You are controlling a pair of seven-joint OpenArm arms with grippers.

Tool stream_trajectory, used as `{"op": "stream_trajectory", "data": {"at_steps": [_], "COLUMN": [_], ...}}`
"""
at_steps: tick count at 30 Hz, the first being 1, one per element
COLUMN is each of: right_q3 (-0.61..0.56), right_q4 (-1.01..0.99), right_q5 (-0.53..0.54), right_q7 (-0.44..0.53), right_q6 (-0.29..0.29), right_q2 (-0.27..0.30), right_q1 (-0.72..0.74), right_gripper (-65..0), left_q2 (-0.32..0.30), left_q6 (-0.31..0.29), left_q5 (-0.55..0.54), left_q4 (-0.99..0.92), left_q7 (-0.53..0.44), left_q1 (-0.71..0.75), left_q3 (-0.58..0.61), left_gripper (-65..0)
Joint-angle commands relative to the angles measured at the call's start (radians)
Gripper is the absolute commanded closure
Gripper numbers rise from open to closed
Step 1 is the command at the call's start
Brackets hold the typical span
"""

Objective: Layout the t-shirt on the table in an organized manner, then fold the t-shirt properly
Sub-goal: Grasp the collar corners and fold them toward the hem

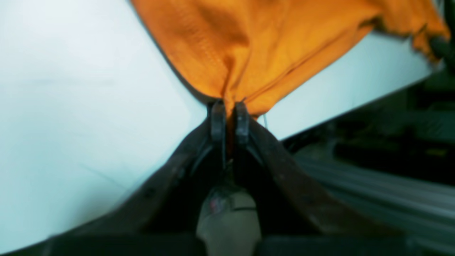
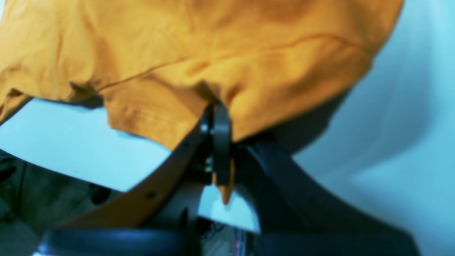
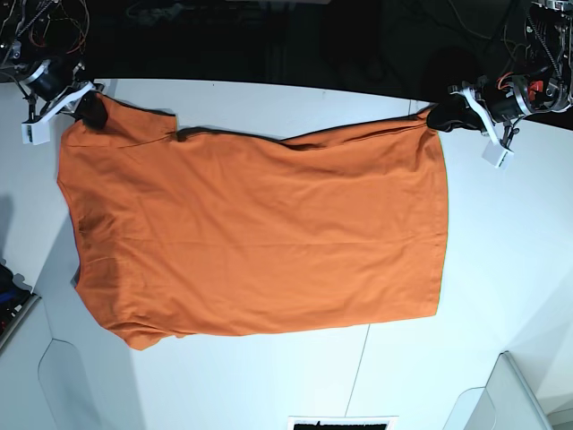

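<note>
The orange t-shirt [image 3: 251, 233] lies spread sideways across the white table [image 3: 501, 269]. Its far edge is lifted between the two arms. My left gripper [image 3: 437, 116] is shut on the shirt's far right corner, at the hem end. In the left wrist view the fingertips [image 1: 218, 117] pinch a bunched point of the t-shirt [image 1: 256, 53]. My right gripper [image 3: 92, 112] is shut on the far left corner, near the shoulder. In the right wrist view the t-shirt [image 2: 213, 53] drapes over the closed right gripper [image 2: 222, 117].
A thin dark seam [image 3: 355, 381] runs across the table in front of the shirt. The table's far edge [image 3: 269, 83] lies just behind both grippers, with dark space beyond. A grey panel [image 3: 501, 394] sits at the near right corner.
</note>
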Motion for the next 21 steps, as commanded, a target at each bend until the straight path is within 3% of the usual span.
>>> {"op": "stream_trajectory", "data": {"at_steps": [1,8,12,21], "right_q3": [0.027,0.084,0.084,0.03], "right_q4": [0.03,0.137,0.148,0.034], "right_q5": [0.037,0.076,0.066,-0.051], "right_q7": [0.006,0.015,0.02,0.042], "right_q6": [0.003,0.012,0.012,0.011], "right_q2": [0.016,0.017,0.017,0.017], "right_q1": [-0.006,-0.006,0.075,0.323], "right_gripper": [0.0,0.0,0.0,0.0], "left_q2": [-0.016,-0.016,-0.016,-0.021], "left_q6": [-0.004,-0.004,-0.004,-0.004], "left_q5": [-0.007,-0.003,0.105,0.155], "left_q4": [0.039,0.137,0.127,-0.157], "left_q7": [0.003,-0.033,-0.108,-0.154], "left_q1": [0.004,-0.01,-0.053,-0.277], "left_q3": [-0.018,-0.097,-0.097,-0.037], "left_gripper": [0.0,0.0,0.0,0.0]}}
